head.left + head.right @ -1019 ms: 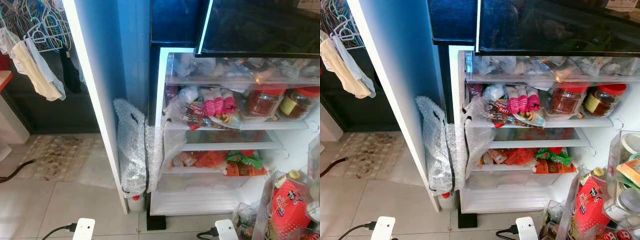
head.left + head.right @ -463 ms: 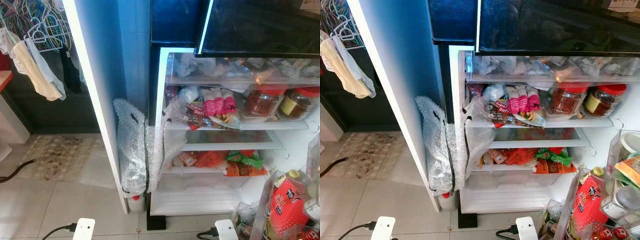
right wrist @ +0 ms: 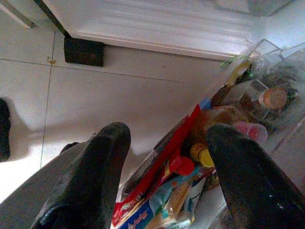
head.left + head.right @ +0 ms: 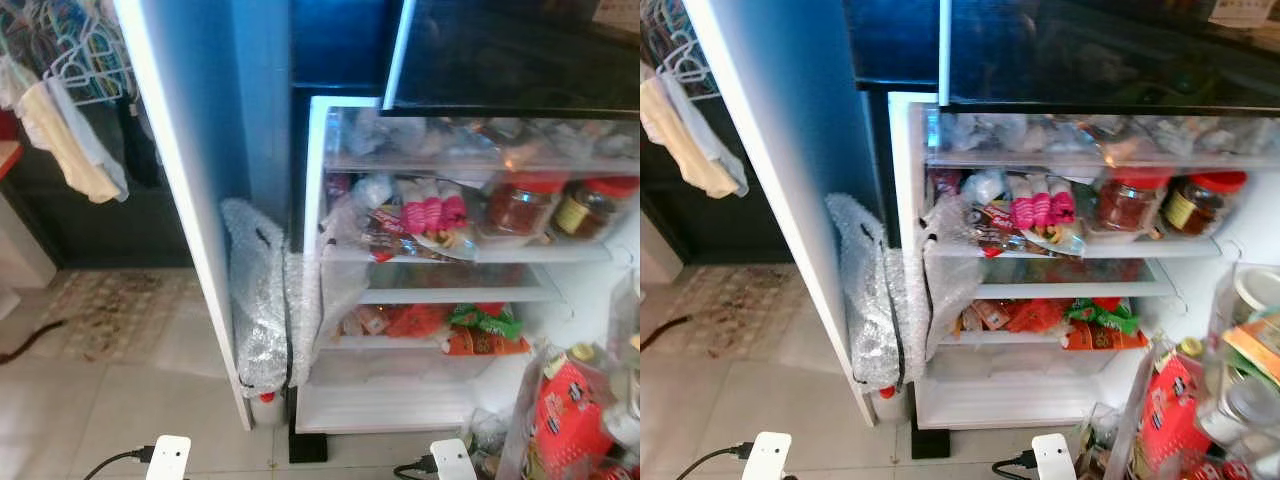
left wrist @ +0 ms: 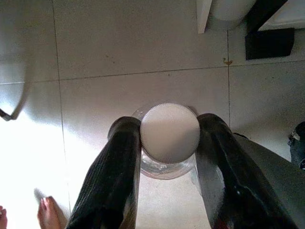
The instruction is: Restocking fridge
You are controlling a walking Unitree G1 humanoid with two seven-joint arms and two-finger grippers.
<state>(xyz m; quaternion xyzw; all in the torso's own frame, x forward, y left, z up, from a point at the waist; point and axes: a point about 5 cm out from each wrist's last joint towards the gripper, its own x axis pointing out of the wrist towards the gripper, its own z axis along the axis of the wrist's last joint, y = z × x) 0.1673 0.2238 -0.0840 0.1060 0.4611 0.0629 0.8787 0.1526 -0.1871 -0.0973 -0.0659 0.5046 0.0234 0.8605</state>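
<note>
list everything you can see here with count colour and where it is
fridge: 1, white inside, door open, straight ahead
jars with red lids: 2, upper shelf, right side
pink packets: a few, upper shelf, middle
red and green snack packs: several, lower shelf
bubble wrap: 1 clear bundle, above the floor against the fridge's left edge
red bag: 1, in the door rack at right
clothes on hangers: several, pale, far left
jar with white lid: 1, clear, between the left gripper's fingers
left gripper: black fingers closed on the jar, above the tiled floor
right gripper: black fingers apart, above the door rack
</note>
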